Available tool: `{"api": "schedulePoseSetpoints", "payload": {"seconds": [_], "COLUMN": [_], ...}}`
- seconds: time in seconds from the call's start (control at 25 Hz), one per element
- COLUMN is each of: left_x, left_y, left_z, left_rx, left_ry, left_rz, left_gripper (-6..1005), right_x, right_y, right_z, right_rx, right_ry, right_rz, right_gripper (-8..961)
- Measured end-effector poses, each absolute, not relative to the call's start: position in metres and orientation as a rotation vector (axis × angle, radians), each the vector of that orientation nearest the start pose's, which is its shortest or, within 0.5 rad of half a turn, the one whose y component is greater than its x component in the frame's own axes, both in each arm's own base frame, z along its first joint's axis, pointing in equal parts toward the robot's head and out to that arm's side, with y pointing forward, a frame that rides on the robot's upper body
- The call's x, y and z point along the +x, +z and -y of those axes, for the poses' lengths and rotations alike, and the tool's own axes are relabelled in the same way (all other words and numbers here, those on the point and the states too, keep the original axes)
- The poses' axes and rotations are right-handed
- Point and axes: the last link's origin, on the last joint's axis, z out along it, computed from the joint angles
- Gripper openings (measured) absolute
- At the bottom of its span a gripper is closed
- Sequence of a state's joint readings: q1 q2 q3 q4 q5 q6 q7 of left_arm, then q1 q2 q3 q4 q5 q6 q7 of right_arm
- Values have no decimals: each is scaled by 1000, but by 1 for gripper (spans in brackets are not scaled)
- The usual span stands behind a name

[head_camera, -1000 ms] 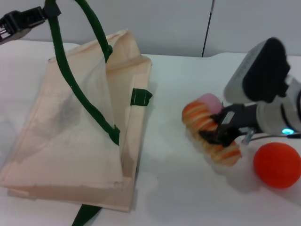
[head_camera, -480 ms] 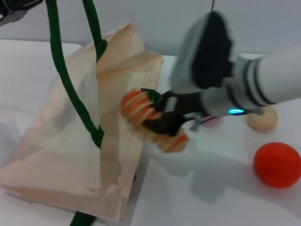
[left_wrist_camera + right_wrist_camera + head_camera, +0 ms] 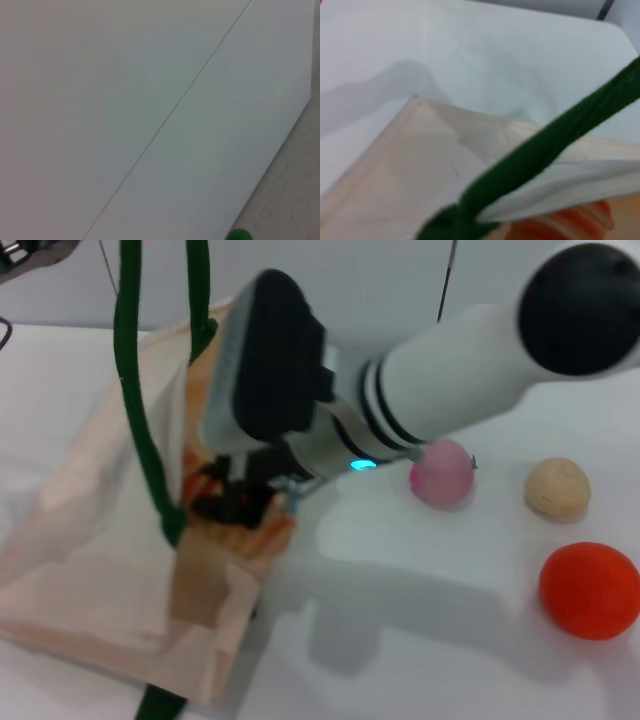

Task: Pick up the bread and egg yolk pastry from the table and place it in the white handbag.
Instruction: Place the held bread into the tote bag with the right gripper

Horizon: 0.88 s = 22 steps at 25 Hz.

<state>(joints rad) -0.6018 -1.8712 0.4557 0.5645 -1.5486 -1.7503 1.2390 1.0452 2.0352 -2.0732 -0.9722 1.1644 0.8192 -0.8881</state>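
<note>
My right gripper (image 3: 236, 502) is shut on the bread (image 3: 268, 532), an orange-and-tan ridged loaf, and holds it in the open mouth of the white handbag (image 3: 80, 540). The bag's cloth hides part of the loaf. In the right wrist view the bread (image 3: 565, 224) shows just under the bag's cloth (image 3: 405, 175) and a green strap (image 3: 545, 145). My left gripper (image 3: 28, 252) is at the top left edge and holds the green strap (image 3: 130, 390) up taut. The egg yolk pastry (image 3: 557, 487), a pale beige ball, lies on the table at the right.
A pink ball (image 3: 441, 472) lies next to my right forearm. A larger orange ball (image 3: 590, 590) lies at the front right. The white table (image 3: 420, 640) carries everything. The left wrist view shows only wall and a bit of green strap (image 3: 239, 235).
My right gripper has carried the bread from the table's right side leftwards into the bag's mouth. The left gripper has lifted the strap higher. The pastry and pink ball are now uncovered.
</note>
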Motion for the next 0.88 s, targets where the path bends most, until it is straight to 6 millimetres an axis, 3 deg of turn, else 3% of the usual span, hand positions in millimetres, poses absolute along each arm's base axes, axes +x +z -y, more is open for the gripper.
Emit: {"api": "schedulePoseSetpoints", "payload": {"seconds": [0.24,0.88], "left_x": [-227,-223], "left_y": [139,139], "left_z": [-372,-375], "left_rx": [-2329,-2325], "left_ry": [-1482,-1505], "left_rz": [994,989], "left_gripper": [120,120], "right_x": [21,52], "right_y": [-153,-142], "right_z": [-379,-424], "right_rx": [-2830,-2552], "right_ry": [-64,80], "right_rz": [205,53], "right_gripper": [326,290]}}
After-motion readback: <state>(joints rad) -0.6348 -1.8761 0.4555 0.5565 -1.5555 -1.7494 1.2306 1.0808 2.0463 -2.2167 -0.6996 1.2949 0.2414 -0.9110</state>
